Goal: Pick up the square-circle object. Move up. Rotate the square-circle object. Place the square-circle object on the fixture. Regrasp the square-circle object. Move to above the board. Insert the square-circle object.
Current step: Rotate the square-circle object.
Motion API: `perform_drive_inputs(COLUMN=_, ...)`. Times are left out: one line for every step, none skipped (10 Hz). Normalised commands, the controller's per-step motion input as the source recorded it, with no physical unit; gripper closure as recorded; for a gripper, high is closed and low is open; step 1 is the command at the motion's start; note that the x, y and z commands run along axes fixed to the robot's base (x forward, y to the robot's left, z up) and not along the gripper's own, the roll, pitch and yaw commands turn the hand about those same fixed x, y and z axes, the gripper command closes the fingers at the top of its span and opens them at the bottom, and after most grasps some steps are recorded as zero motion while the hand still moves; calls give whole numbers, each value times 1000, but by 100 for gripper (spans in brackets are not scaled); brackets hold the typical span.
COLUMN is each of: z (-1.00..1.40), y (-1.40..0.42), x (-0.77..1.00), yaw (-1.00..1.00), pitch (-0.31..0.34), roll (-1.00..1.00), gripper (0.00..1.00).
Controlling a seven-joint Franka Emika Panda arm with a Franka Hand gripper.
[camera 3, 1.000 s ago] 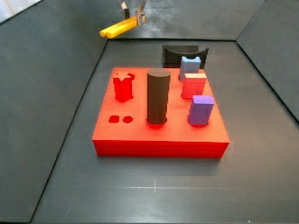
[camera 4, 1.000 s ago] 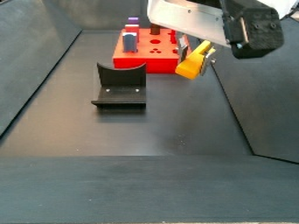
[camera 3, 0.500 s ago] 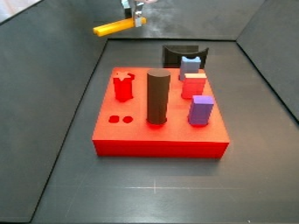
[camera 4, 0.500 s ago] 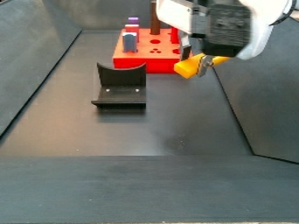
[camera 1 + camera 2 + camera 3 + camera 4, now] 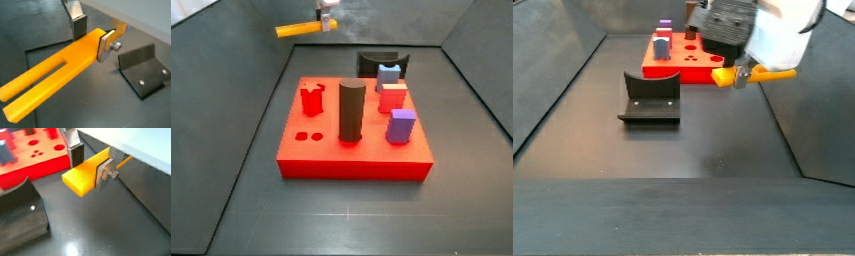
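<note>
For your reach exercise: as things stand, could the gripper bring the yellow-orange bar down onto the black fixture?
Probably yes. The gripper holds the square-circle object in the air, apart from the board, and nothing rests in the fixture.

**No readable text in any view**

No words, labels, brand marks, numbers or signs can be read in the wrist views or the side views. The yellow-orange bar-like square-circle object (image 5: 57,75), clamped in the gripper (image 5: 93,35) above the dark floor, has plain faces. The thick red square board (image 5: 354,140) with its pegs, and the small black fixture (image 5: 651,98), carry no lettering either. The white body of the arm in a side view shows no legible marking.
</note>
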Motion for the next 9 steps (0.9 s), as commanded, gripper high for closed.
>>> perform_drive_inputs(z=-18, y=25, x=19, yaw=-1000, pitch=-8, roll=-10, gripper=100)
perform_drive_inputs(z=-18, y=25, x=19, yaw=-1000, pitch=-8, roll=-10, gripper=100)
perform_drive_inputs(z=-17, y=25, x=19, yaw=-1000, pitch=-8, roll=-11, gripper=100)
perform_drive_inputs(z=-17, y=25, x=19, yaw=-1000, pitch=-8, roll=-11, gripper=100)
perform_drive_inputs(z=-17, y=25, x=20, yaw=-1000, pitch=-9, roll=-12, gripper=100)
perform_drive_inputs(z=-17, y=25, x=20, yaw=-1000, pitch=-9, roll=-12, gripper=100)
perform_drive_inputs(z=-17, y=25, x=20, yaw=-1000, pitch=-10, roll=-13, gripper=100)
perform_drive_inputs(z=-17, y=25, x=20, yaw=-1000, pitch=-10, roll=-13, gripper=100)
perform_drive_inputs(z=-17, y=25, x=20, yaw=-1000, pitch=-11, roll=-14, gripper=100)
